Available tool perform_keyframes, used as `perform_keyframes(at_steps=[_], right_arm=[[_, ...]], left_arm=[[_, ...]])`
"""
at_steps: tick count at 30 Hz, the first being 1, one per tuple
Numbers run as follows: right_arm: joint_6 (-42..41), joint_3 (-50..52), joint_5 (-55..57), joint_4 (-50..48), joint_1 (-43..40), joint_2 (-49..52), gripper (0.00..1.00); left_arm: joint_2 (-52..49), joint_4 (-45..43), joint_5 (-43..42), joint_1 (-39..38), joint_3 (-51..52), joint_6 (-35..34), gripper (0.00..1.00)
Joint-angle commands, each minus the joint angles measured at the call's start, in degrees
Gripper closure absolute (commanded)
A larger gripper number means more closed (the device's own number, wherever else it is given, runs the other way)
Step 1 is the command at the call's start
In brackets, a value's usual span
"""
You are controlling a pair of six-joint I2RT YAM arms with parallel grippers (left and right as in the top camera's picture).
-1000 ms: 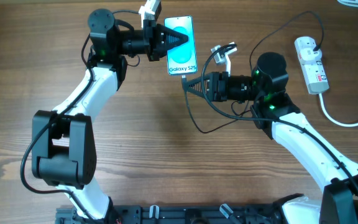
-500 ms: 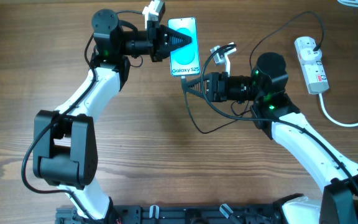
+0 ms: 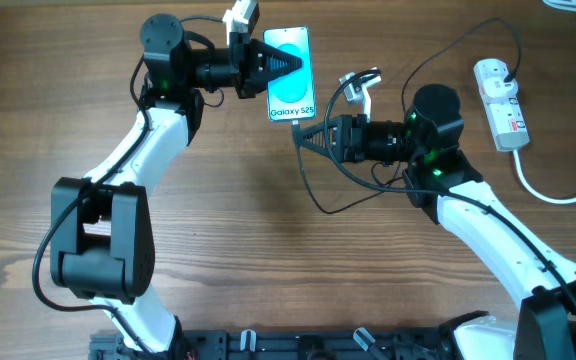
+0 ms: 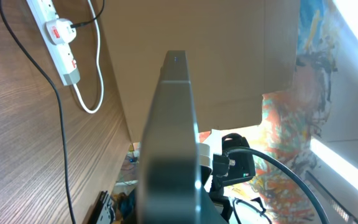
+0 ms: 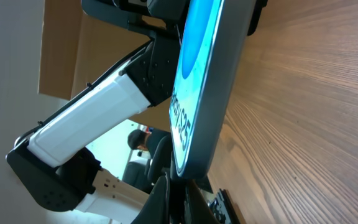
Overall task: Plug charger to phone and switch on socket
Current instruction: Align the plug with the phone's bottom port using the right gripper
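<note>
Phone (image 3: 290,92) at far centre, clamped through its thickness by left gripper (image 3: 294,63); long axis runs far–near, "Galaxy S25" end nearest. Right gripper (image 3: 300,138), closed on charger (image 3: 325,211) tip, lies just near of that end, approx. on-axis. Insertion prob. runs toward far side.

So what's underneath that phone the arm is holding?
In the right wrist view, the lower gripper finger and bare wooden table show beneath the phone, clamped by the left end effector. From overhead, the phone hides the spot directly below it and any finger there.
</note>
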State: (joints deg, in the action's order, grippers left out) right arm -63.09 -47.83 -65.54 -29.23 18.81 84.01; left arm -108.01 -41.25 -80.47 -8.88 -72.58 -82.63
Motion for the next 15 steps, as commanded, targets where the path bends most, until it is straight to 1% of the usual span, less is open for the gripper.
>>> perform_keyframes(at_steps=[1, 7, 15], right_arm=[[-1.6, -0.5, 0.9, -0.3, 0.1, 0.2, 0.96], [-1.6, -0.5, 0.9, -0.3, 0.1, 0.2, 0.96], [-2.2, -0.5, 0.9, -0.3, 0.1, 0.2, 0.96]], left_arm=[[1.5, -0.6, -0.1, 0.0, -0.5, -0.8, 0.96], [1.5, -1.0, 0.2, 0.0, -0.5, -2.1, 0.96], [1.5, -1.9, 0.2, 0.0, -0.5, -1.6, 0.96]])
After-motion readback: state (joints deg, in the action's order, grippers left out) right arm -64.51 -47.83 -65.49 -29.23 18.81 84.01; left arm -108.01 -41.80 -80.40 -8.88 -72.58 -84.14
